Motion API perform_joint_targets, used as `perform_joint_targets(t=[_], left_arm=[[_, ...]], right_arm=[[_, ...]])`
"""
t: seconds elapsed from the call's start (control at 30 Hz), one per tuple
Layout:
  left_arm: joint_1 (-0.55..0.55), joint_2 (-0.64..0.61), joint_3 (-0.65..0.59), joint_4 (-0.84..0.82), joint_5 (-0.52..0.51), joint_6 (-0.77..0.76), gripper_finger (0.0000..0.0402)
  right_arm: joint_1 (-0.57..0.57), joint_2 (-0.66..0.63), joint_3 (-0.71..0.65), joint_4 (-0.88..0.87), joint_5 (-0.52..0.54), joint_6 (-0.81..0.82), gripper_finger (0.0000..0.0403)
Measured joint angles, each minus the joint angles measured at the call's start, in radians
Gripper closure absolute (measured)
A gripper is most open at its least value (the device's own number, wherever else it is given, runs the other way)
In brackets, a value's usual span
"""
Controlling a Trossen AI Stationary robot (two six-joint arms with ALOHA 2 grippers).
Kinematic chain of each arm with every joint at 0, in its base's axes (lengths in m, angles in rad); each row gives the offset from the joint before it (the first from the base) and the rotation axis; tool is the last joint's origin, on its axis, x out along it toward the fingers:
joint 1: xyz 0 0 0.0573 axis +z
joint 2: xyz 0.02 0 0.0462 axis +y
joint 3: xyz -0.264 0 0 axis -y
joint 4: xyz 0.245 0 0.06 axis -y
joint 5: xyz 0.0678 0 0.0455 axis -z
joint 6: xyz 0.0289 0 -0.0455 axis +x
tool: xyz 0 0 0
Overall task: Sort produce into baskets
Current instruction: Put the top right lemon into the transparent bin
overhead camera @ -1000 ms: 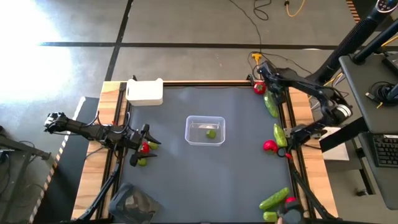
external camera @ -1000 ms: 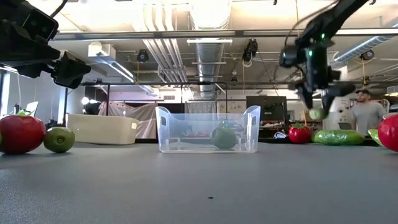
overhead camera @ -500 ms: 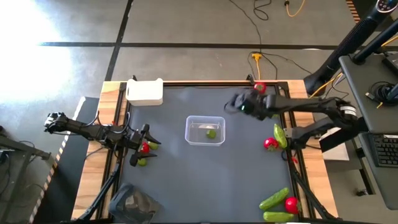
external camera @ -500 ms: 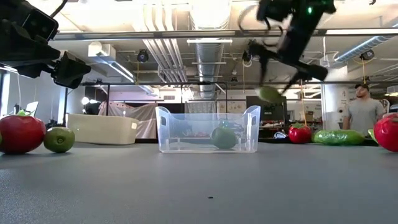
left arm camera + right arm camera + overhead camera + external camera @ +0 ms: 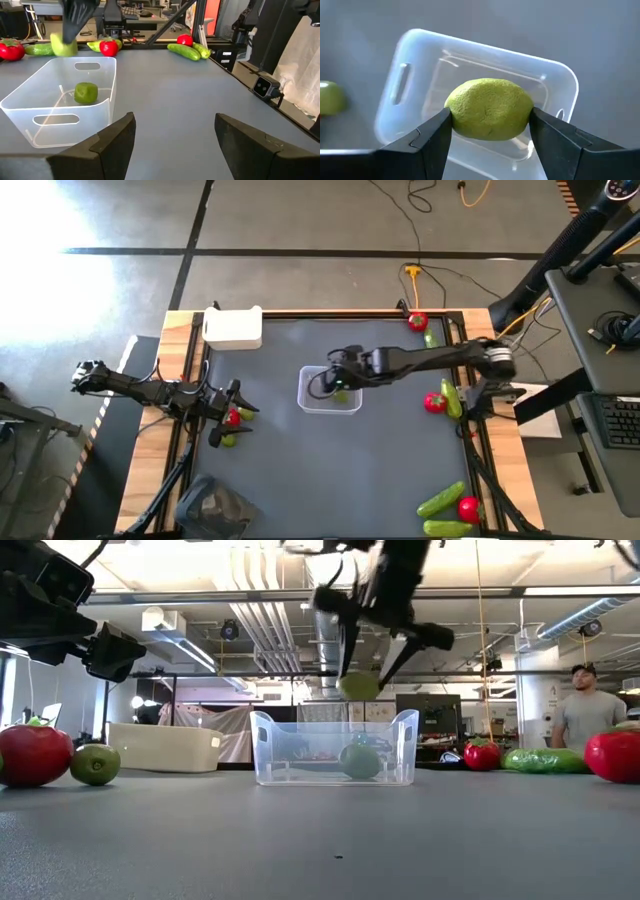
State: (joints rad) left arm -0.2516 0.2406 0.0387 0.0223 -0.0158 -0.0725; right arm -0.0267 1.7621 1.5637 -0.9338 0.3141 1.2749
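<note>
Between the fingers of the right gripper [image 5: 490,132], pinched at its two sides: a yellow-green lime [image 5: 489,108], clear of any surface. Directly beneath, the clear tub [image 5: 335,748], open side up, with a second lime [image 5: 360,761] already resting on its floor, a little off from straight under the held one. Judging from the low view, only a short drop remains: held lime [image 5: 358,686] just above the rim and inside the tub's outline, so the coming move turns on straight down, or simply letting go. Long axis of the tub roughly along the fingers' line, wide enough either way. Farther out on the gripper's own side, tomatoes [image 5: 434,402] and cucumbers [image 5: 450,398] near the table edge, more at the near corner [image 5: 441,501]. Far across, the left gripper [image 5: 228,413], fingers spread and empty, waiting just beside a tomato [image 5: 233,418] and a lime [image 5: 229,440]; much less well placed for this drop than the right. Beyond, the white tub [image 5: 233,328] at the far corner and the dark tray [image 5: 214,507] at the near one. No readable labels, brands or writing on anything.
</note>
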Motion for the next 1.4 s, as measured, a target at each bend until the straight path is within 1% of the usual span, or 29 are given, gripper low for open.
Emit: perform_joint_targets(t=[0.1,0.17,0.3,0.4,0.5,0.8,0.93,1.1,1.2,1.4], left_arm=[[0.0,0.0,0.0,0.0,0.0,0.0,0.0147],[0.0,0.0,0.0,0.0,0.0,0.0,0.0147],[0.0,0.0,0.0,0.0,0.0,0.0,0.0147],[0.0,0.0,0.0,0.0,0.0,0.0,0.0147],[0.0,0.0,0.0,0.0,0.0,0.0,0.0147],[0.0,0.0,0.0,0.0,0.0,0.0,0.0147],[0.0,0.0,0.0,0.0,0.0,0.0,0.0147],[0.0,0.0,0.0,0.0,0.0,0.0,0.0147],[0.0,0.0,0.0,0.0,0.0,0.0,0.0147],[0.0,0.001,0.0,0.0,0.0,0.0,0.0147]], right_arm=[[-0.007,0.083,0.076,-0.084,0.0,0.01,0.0163],[-0.01,0.123,0.104,-0.091,0.0,0.006,0.0163],[-0.016,0.182,0.141,-0.103,0.008,0.018,0.0163],[-0.022,0.22,0.155,-0.137,0.049,0.041,0.0163],[-0.028,0.249,0.17,-0.132,0.053,0.02,0.0163],[-0.028,0.277,0.171,-0.139,0.07,-0.015,0.0163],[-0.029,0.29,0.171,-0.141,0.07,-0.062,0.0163],[-0.031,0.315,0.171,-0.143,0.002,-0.128,0.0162],[-0.031,0.327,0.17,-0.153,-0.025,-0.146,0.0154],[-0.031,0.329,0.17,-0.161,-0.026,-0.151,0.0127]])
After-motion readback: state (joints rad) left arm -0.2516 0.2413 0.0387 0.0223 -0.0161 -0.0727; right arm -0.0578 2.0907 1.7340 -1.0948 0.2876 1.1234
